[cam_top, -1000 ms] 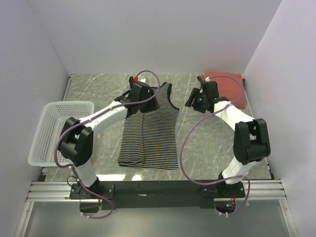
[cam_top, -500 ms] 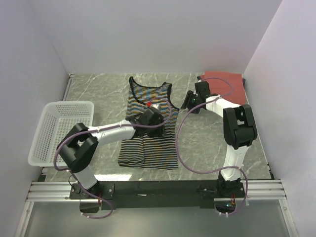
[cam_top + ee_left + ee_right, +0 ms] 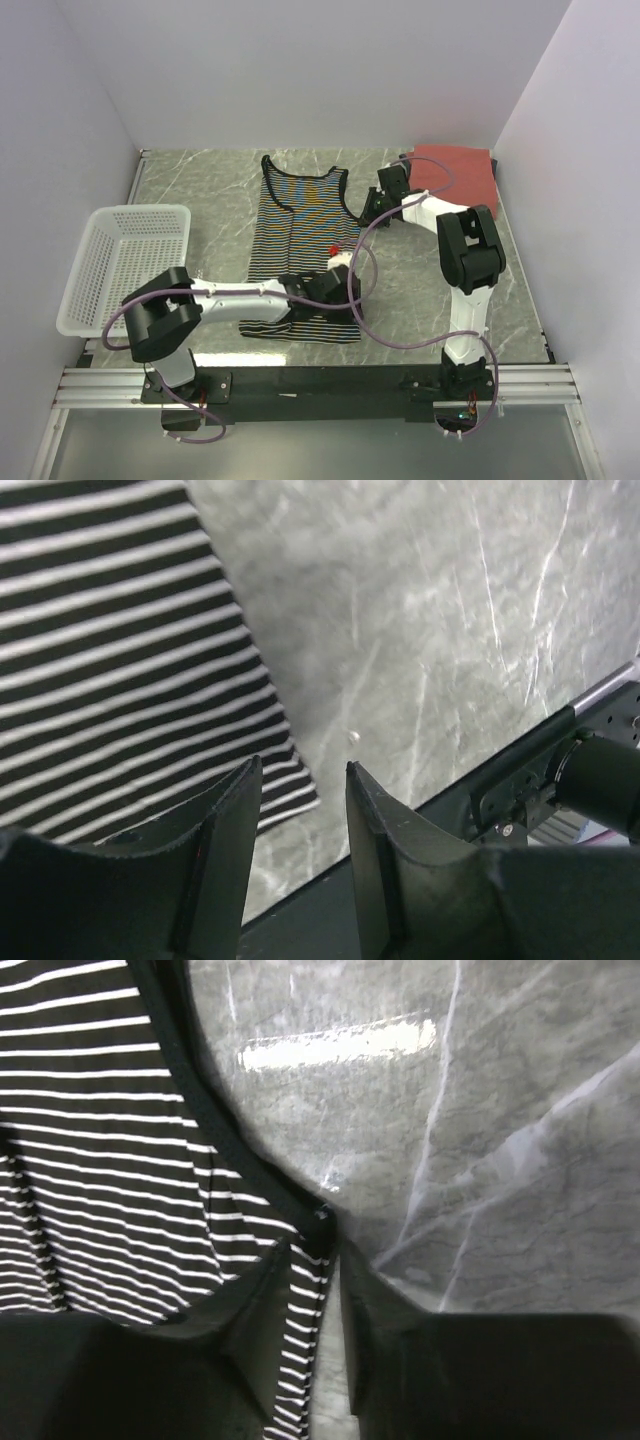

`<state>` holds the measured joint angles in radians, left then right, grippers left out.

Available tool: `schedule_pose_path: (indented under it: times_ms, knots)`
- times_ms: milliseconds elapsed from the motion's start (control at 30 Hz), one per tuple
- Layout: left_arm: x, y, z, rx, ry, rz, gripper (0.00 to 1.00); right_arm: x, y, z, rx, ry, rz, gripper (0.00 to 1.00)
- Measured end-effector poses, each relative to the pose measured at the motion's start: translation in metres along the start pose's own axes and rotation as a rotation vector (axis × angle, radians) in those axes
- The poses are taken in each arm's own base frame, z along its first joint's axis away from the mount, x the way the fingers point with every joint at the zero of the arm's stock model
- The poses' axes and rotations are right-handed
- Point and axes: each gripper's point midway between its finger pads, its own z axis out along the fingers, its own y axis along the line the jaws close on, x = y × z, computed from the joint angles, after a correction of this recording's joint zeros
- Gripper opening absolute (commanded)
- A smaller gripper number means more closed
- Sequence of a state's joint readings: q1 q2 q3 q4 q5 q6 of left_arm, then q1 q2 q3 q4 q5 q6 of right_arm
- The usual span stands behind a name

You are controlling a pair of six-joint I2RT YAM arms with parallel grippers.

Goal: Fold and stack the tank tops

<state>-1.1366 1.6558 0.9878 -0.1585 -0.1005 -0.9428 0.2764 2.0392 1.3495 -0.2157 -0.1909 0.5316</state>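
The black-and-white striped tank top point(image 3: 300, 235) lies flat in the middle of the table, neck toward the back. My left gripper point(image 3: 338, 298) hovers over its near right hem corner. In the left wrist view the gripper point(image 3: 300, 780) stands open, with the hem corner point(image 3: 285, 785) by its left finger. My right gripper point(image 3: 367, 212) is at the top's right side, just below the armhole. In the right wrist view this gripper point(image 3: 315, 1260) has narrowed, still open, with the striped side edge point(image 3: 305, 1310) between its jaws and a sliver of table showing. A folded rust-red tank top point(image 3: 455, 170) lies at the back right.
A white mesh basket point(image 3: 120, 262) stands at the left edge. Grey marbled table point(image 3: 420, 290) shows right of the striped top. The black mounting rail point(image 3: 520, 770) runs along the near edge. White walls enclose three sides.
My left arm swept from the top's neck down to its near right hem corner. My right gripper moved left onto the top's side edge and its jaws narrowed.
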Motion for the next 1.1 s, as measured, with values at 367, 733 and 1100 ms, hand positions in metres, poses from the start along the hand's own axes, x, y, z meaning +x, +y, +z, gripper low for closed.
schedule_pose_path:
  times_ms: [367, 733, 1100]
  knots:
    - [0.043, 0.011, 0.02, -0.137, -0.017, 0.044, 0.46, 0.006, -0.007, -0.001, -0.001, -0.041, 0.017, 0.0]
    - [0.048, 0.005, 0.025, -0.245, -0.062, 0.111, 0.35, 0.015, -0.019, -0.012, 0.022, -0.055, 0.033, 0.0]
    - [0.066, 0.01, 0.013, -0.286, -0.071, 0.137, 0.01, 0.019, -0.041, -0.038, 0.059, -0.074, 0.068, 0.0]
